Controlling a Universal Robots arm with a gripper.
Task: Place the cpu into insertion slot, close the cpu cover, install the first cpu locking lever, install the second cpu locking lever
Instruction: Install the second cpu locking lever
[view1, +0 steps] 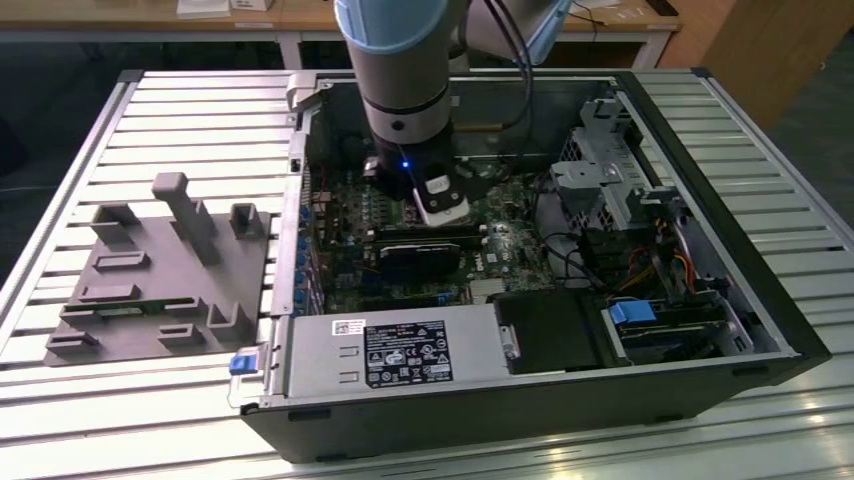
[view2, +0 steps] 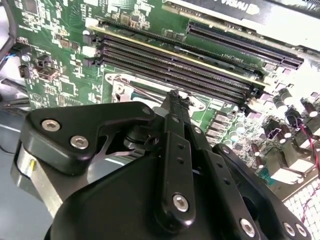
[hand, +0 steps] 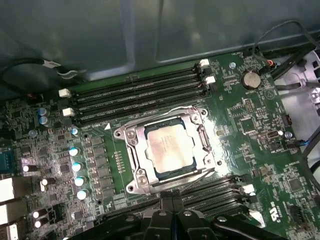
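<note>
The cpu (hand: 170, 147), a dull silver square, lies flat in the insertion slot (hand: 148, 156) on the green motherboard. The cpu cover (hand: 132, 150), a silver frame with a window, lies down around the chip. Thin wire levers (hand: 186, 111) run along the frame's edges; whether they are latched I cannot tell. My gripper (hand: 172, 206) hovers just beside the socket's edge with its black fingers together and nothing between them. In the second wrist view the gripper (view2: 175, 97) points at a corner of the cover (view2: 120, 86). In the exterior view the gripper (view1: 407, 205) hangs inside the open computer case, hiding the socket.
Long memory slots (hand: 135, 95) flank the socket on one side and more memory slots (hand: 220, 192) on the other. Capacitors (hand: 76, 165) and cables (hand: 30, 67) stand close by. The case holds a power supply (view1: 400, 350) and drive cage (view1: 601, 175). A grey fixture (view1: 160, 270) sits on the exterior view's left.
</note>
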